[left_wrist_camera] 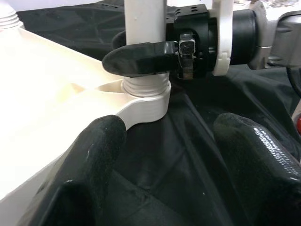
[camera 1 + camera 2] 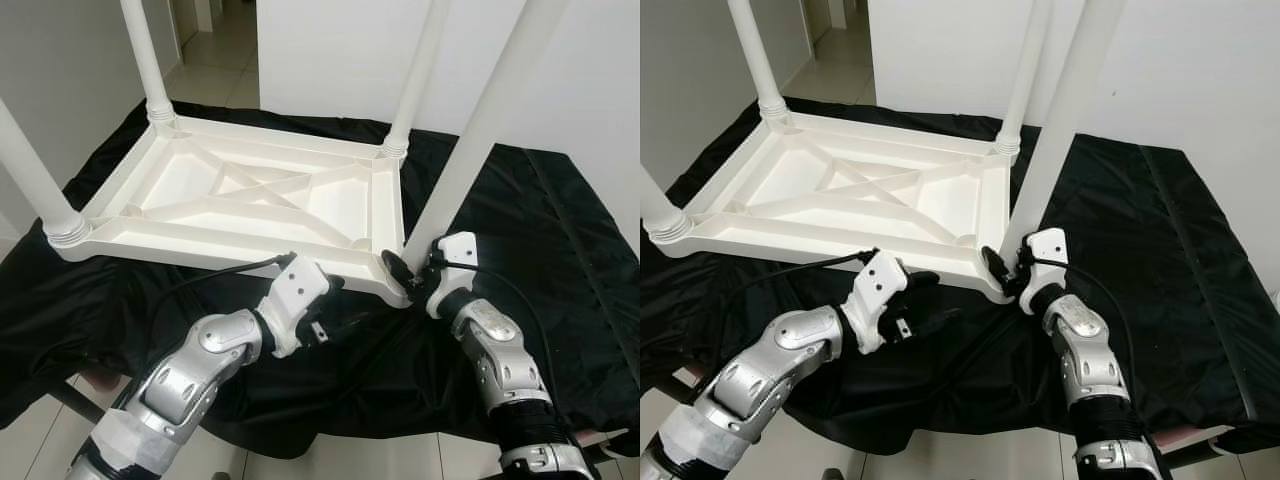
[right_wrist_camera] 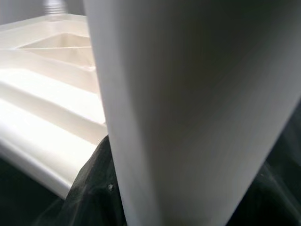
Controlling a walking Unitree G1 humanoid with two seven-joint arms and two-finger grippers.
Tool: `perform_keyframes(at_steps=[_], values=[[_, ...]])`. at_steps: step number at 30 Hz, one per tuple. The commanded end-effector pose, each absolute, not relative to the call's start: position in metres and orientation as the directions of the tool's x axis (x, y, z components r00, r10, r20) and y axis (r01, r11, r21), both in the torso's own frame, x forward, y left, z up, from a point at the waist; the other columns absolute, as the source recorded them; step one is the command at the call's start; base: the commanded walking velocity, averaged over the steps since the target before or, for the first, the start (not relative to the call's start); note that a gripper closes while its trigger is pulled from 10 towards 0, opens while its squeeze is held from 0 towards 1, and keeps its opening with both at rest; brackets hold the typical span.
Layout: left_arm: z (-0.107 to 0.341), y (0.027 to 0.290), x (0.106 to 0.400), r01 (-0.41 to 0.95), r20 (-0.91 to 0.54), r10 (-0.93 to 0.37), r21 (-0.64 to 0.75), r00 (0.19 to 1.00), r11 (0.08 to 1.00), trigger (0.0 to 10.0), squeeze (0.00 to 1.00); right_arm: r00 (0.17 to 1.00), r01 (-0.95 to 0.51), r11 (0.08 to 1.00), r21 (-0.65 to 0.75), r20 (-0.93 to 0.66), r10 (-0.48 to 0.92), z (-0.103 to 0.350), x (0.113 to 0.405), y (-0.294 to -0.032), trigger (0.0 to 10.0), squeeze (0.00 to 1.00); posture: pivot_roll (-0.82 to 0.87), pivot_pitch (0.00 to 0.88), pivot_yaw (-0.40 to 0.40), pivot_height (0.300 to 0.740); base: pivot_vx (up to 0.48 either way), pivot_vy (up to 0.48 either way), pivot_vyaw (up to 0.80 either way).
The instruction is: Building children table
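I count one white plastic children's table top (image 2: 240,195), lying upside down on a black cloth (image 2: 540,270) that covers the work surface, its ribbed underside facing up. Its long axis runs from about 9 o'clock to 3 o'clock in the head views. Four white plastic table legs stand up from its corners: one at 10 o'clock (image 2: 145,60), one at 9 o'clock (image 2: 30,175), one at 1 o'clock (image 2: 420,70), and the near-right leg (image 2: 480,130) at 3 o'clock, which leans toward 1 o'clock.

My right gripper (image 2: 405,275) sits at the base of that near-right leg, its black fingers (image 1: 136,59) closed around the leg just above the threaded collar at the corner socket.

My left gripper (image 2: 325,315) rests low over the cloth just beside the table top's near edge, at about 6 o'clock. Its two fingers stand wide apart with nothing between them.
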State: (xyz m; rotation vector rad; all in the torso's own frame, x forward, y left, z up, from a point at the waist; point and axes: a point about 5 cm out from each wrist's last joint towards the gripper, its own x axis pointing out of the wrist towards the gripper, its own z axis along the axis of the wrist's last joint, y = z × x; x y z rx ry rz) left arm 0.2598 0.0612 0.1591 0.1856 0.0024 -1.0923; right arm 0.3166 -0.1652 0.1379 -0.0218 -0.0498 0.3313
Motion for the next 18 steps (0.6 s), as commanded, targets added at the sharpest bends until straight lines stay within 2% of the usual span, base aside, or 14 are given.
perform_keyframes(at_steps=[1, 4, 10, 18], values=[[0.158, 0.057, 0.254, 0.916, -0.104, -0.915, 0.144, 0.389, 0.373, 10.0, 0.00, 0.979, -0.202, 0.979, -0.017, -0.012, 0.202, 0.129, 0.312, -0.171, 10.0, 0.00, 0.02, 0.066, -0.078, 0.740, 0.000, 0.000, 0.00], [0.158, 0.058, 0.253, 0.915, -0.103, -0.914, 0.144, 0.392, 0.376, 10.0, 0.00, 0.992, -0.122, 0.992, -0.012, -0.041, 0.122, 0.125, 0.309, -0.167, 10.0, 0.00, 0.02, 0.064, -0.081, 0.740, 0.000, 0.000, 0.00], [0.158, 0.058, 0.253, 0.911, -0.098, -0.910, 0.138, 0.403, 0.389, 10.0, 0.00, 0.995, 0.094, 0.994, 0.049, -0.036, -0.092, 0.120, 0.298, -0.141, 10.0, 0.00, 0.02, 0.061, -0.088, 0.740, 0.000, 0.000, 0.00], [0.158, 0.058, 0.253, 0.910, -0.098, -0.909, 0.140, 0.405, 0.391, 10.0, 0.00, 0.992, 0.118, 0.990, 0.073, -0.043, -0.115, 0.126, 0.294, -0.129, 10.0, 0.00, 0.03, 0.054, -0.086, 0.740, 0.000, 0.000, 0.00]])
